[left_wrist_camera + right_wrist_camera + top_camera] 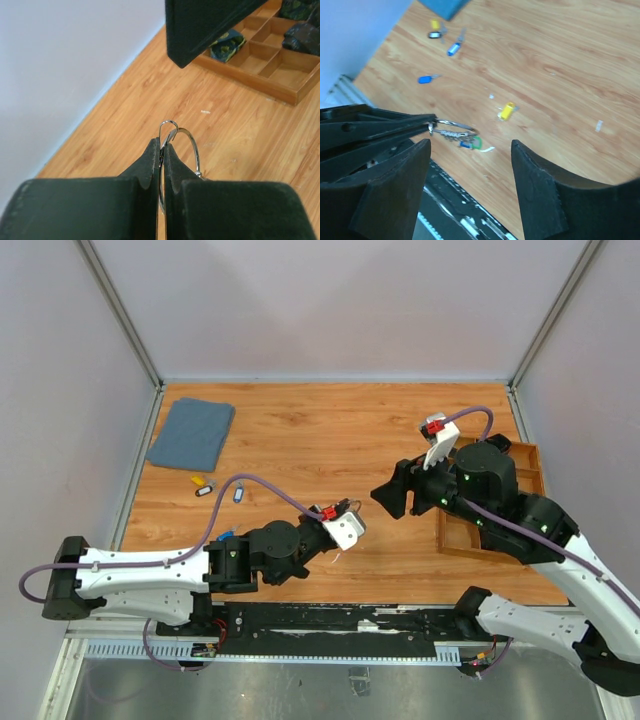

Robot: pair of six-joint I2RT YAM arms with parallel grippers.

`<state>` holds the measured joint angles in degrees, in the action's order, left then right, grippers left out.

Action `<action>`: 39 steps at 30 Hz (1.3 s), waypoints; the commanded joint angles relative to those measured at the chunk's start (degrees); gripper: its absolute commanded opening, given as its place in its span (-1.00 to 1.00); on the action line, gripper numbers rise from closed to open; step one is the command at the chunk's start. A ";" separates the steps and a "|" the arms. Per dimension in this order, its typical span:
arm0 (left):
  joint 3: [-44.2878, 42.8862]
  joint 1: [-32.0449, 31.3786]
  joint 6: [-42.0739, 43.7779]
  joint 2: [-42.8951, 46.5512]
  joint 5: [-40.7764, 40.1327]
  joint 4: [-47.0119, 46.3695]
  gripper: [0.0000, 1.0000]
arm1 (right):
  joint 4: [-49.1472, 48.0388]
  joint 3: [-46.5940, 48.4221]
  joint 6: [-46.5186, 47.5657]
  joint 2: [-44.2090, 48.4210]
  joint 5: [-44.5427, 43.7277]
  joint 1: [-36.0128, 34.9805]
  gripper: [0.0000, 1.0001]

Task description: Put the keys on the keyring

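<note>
My left gripper (162, 142) is shut on the keyring (192, 145), a thin silver loop sticking out past its fingertips, held above the table. In the right wrist view on the table beyond the keyring (452, 124) lie a green tag and a blue tag (476, 143) and a silver key (450, 134). My right gripper (470, 145) is open and empty, just in front of the ring. A yellow key (506, 111) lies on the table below. Two blue keys (425, 79) (453, 48) and a yellow key (435, 24) lie farther left. From above, the left gripper (352, 532) faces the right gripper (385, 498).
A folded blue cloth (190, 432) lies at the far left, with loose keys (203, 485) just in front of it. A wooden compartment tray (455, 540) sits at the right under the right arm; it also shows in the left wrist view (260, 75).
</note>
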<state>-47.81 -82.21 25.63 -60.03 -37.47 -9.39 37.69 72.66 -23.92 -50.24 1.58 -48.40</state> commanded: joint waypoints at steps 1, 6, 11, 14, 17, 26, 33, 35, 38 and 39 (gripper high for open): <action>-3.83 3.46 -5.38 -2.89 0.28 4.13 -0.99 | 7.21 0.37 2.67 -1.25 -11.02 -0.56 0.36; -5.53 10.30 -12.79 -4.63 2.06 9.10 -0.99 | 8.81 -1.90 1.69 -1.83 -13.58 -0.54 0.44; -4.81 11.92 -14.71 -3.85 -1.86 11.23 -0.99 | 9.16 -5.18 1.32 -2.82 -13.28 -0.47 0.49; -4.47 12.25 -15.55 -2.74 -3.36 13.52 -0.99 | 9.33 -6.63 0.33 -4.80 -12.37 0.06 0.49; -4.36 12.80 -17.31 -1.94 -4.52 15.52 -0.99 | 7.95 -8.26 -0.08 -7.63 -8.35 1.31 0.47; -7.03 25.88 -23.10 -0.74 -3.35 22.65 -0.99 | -4.03 -16.10 -5.35 -18.82 1.12 2.32 0.09; -6.11 29.83 -23.57 0.50 -2.05 24.68 -0.99 | -24.55 -25.08 -20.44 -25.64 -3.08 -2.02 -0.02; -5.55 29.83 -23.78 1.58 -1.37 24.77 -0.99 | -28.81 -27.17 -25.22 -27.29 -4.13 -2.30 -0.02; -4.66 29.83 -24.17 3.64 -1.29 25.05 -0.99 | -35.08 -30.75 -32.47 -28.84 -5.18 -2.45 -0.04; -4.31 29.83 -24.45 4.34 -1.21 25.37 -0.99 | -37.06 -31.62 -34.72 -29.39 -5.68 -2.61 -0.05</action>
<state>-52.86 -52.62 2.76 -59.16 -39.27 16.49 13.02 44.36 -45.04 -78.22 -0.49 -50.26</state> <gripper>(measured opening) 0.029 0.482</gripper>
